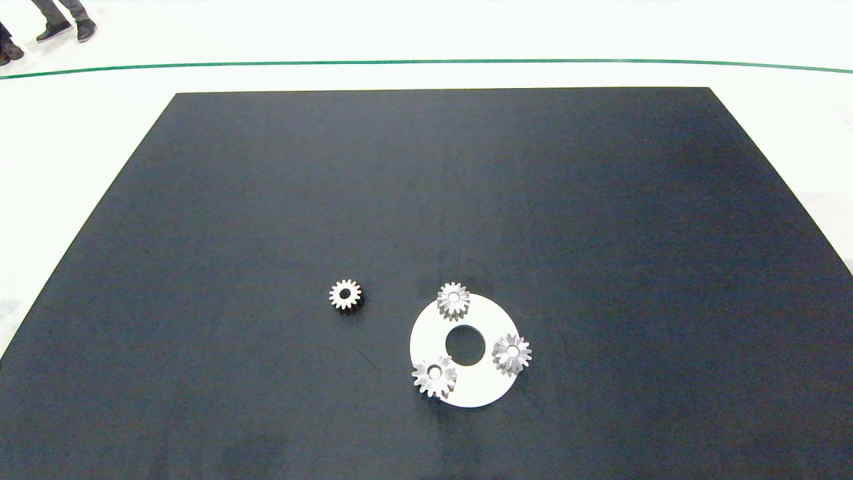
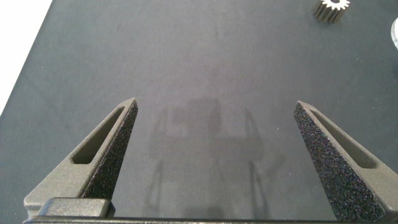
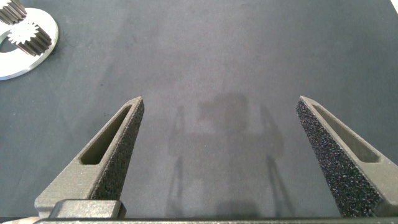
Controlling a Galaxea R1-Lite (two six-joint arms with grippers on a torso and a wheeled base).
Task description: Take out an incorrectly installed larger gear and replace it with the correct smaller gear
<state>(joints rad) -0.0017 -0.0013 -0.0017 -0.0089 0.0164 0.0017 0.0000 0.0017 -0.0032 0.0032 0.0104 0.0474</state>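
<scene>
so both grippers hang wide open over bare mat, the left gripper [image 2: 214, 155] and the right gripper [image 3: 217, 155], holding nothing, and neither arm shows in the head view. nearest on the black mat [image 1: 200, 400] lies the white ring plate [image 1: 480, 390], with three silver gears on its rim. the larger gear [image 1: 434, 377], i judge, is the one at the near left edge, but all three look much alike, so the worst risk is lifting a wrong one. its long teeth may also slip between the fingers, or the light plate may slide or tip when the gear is pulled. the smaller gear [image 1: 345, 294] lies flat alone, well apart to the left of the plate; being small, it may be pushed away instead of grasped. beyond the mat is a pale floor with a green line [image 1: 426, 62], and a person's shoes [image 1: 65, 29] at the far left corner.
</scene>
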